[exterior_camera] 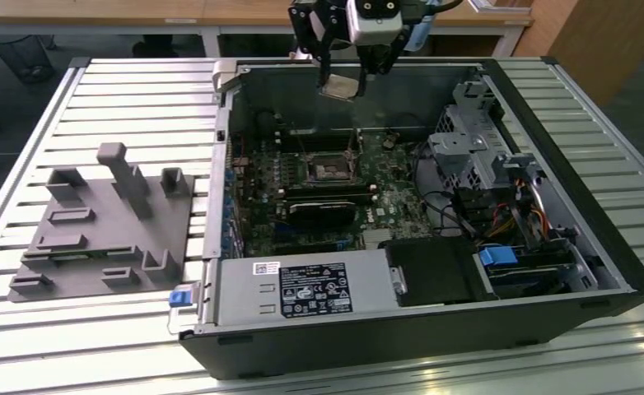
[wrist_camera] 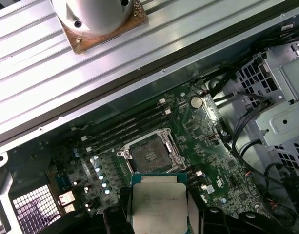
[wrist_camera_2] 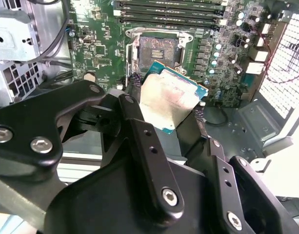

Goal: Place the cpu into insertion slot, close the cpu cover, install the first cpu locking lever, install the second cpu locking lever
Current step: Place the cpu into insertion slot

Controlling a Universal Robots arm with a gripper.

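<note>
above the computer case (exterior_camera: pixel 410 341) | gripper (exterior_camera: pixel 342 81) clenched on the cpu (wrist_camera_2: pixel 169 96) | insertion slot (wrist_camera: pixel 150 155) well below, uncovered

The slatted metal table (exterior_camera: pixel 114 90) carries an open computer case (exterior_camera: pixel 432 341) and, beside it toward the exterior view's left, a grey fixture plate (exterior_camera: pixel 91 247), possibly plastic.
</note>
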